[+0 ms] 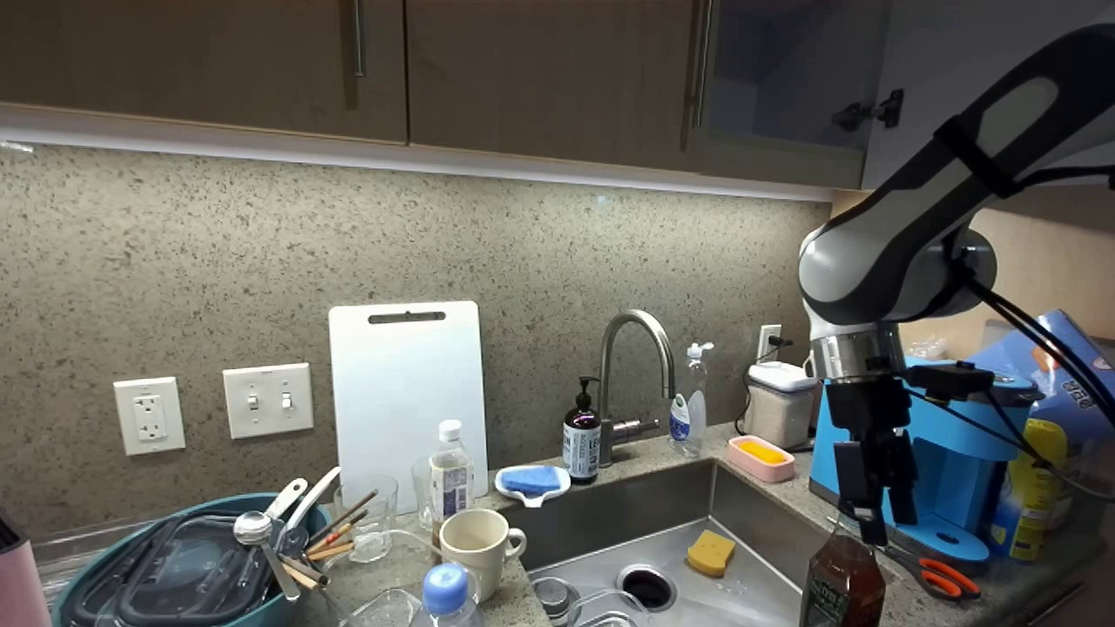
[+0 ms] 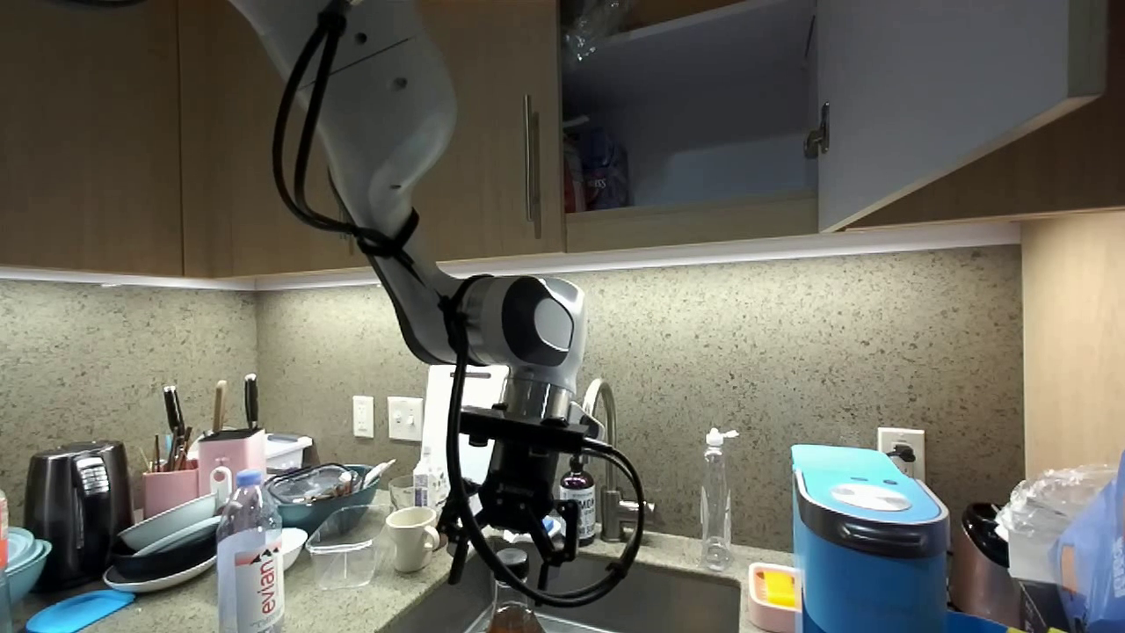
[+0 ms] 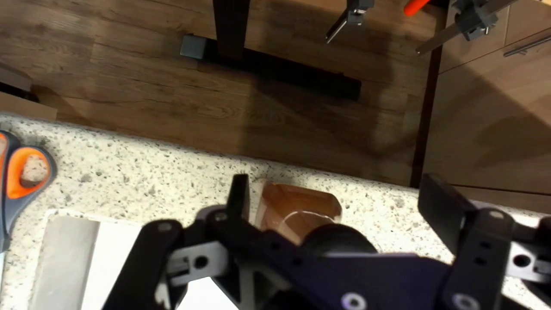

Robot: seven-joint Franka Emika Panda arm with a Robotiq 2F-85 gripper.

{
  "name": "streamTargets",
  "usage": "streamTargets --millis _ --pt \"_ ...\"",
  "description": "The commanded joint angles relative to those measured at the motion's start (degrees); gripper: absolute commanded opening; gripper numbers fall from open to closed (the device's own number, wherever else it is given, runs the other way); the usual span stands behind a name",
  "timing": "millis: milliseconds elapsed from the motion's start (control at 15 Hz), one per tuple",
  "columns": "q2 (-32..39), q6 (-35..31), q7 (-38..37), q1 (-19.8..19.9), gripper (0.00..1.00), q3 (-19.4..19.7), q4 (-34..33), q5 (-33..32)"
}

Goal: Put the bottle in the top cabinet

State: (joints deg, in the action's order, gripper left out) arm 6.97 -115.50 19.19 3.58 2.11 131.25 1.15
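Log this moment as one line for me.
bottle: upright on counter, not gripped | claw: open, bottle between fingers in wrist view | top cabinet: door open | placement: not yet done

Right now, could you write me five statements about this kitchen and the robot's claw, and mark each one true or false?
1. The gripper is open. True.
2. The top cabinet stands open. True.
3. The bottle is already inside the top cabinet. False: the bottle is down at counter level, by the gripper.
4. A yellow sponge lies in the sink. True.
5. The scissors lie in the sink. False: the scissors lie on the counter.
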Motion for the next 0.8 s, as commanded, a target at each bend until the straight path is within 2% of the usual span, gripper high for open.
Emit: streamTargets --millis 0,200,267,667,733 --pt "2.4 -1.9 -0.4 -0.9 1.00 -1.4 -1.4 2.3" --pt "3.4 -3.7 -2.1 -1.6 1.00 -2.2 -2.5 2.7" --pt "2.6 -2.0 -0.8 -1.3 1.00 -1.9 -1.9 1.6" --pt "3.2 -2.2 -1.0 -1.2 1.00 -2.1 -2.7 1.7" --pt "3.1 -2.4 -0.7 -1.2 0.75 -2.1 -2.6 1.9"
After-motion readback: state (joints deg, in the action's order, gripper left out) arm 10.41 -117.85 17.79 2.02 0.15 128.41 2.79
